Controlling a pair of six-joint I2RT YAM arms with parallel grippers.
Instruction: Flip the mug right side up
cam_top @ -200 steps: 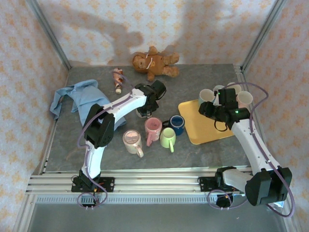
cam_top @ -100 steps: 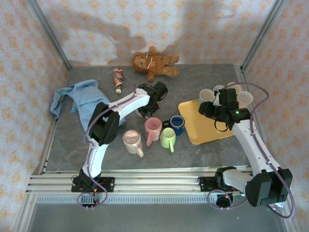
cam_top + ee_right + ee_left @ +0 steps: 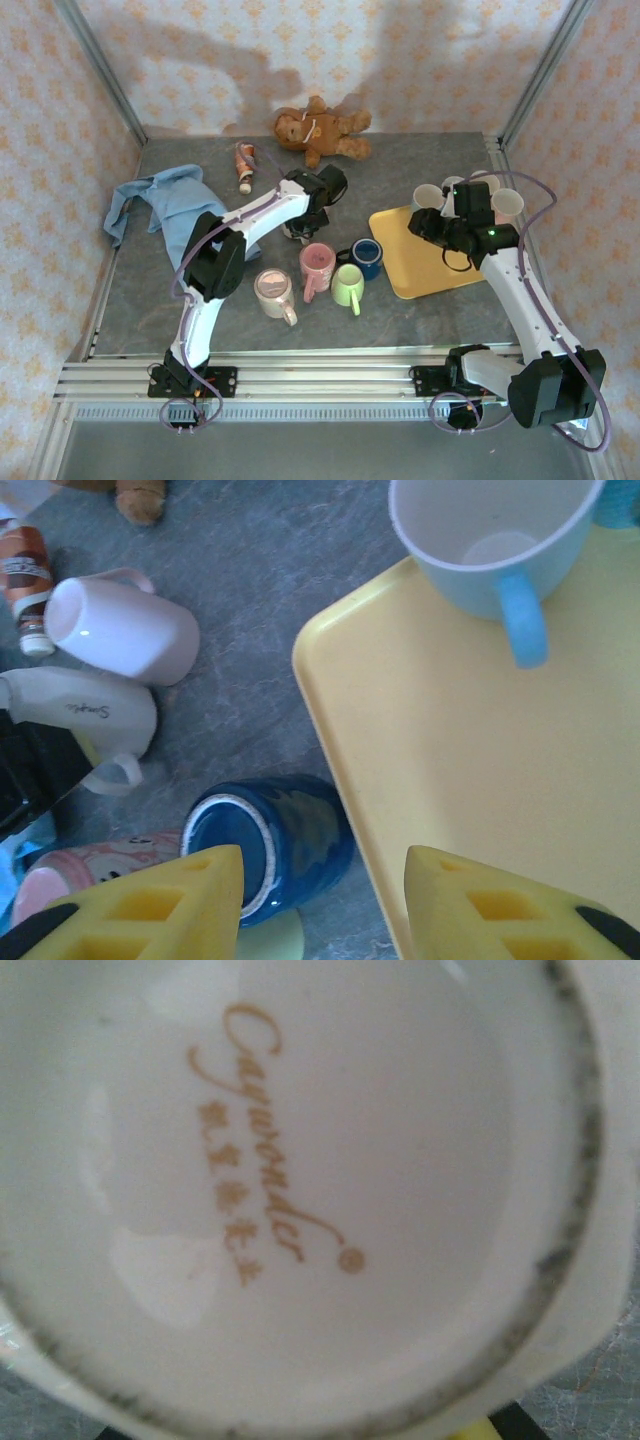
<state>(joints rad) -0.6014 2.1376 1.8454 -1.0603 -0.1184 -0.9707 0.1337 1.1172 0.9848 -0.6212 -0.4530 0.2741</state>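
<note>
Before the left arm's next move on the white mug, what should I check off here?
1. White mug upright: not ok, its base faces the left wrist camera.
2. Left tool gripping it: cannot tell from these views.
3. Right tool open, empty: ok.
4. Right tool away from that mug, by the yellow tray: ok.
5. Room beside the pink mug to turn: cannot tell.

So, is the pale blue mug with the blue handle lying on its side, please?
No, the pale blue mug stands upright at the yellow tray's edge, its open mouth facing up.
</note>
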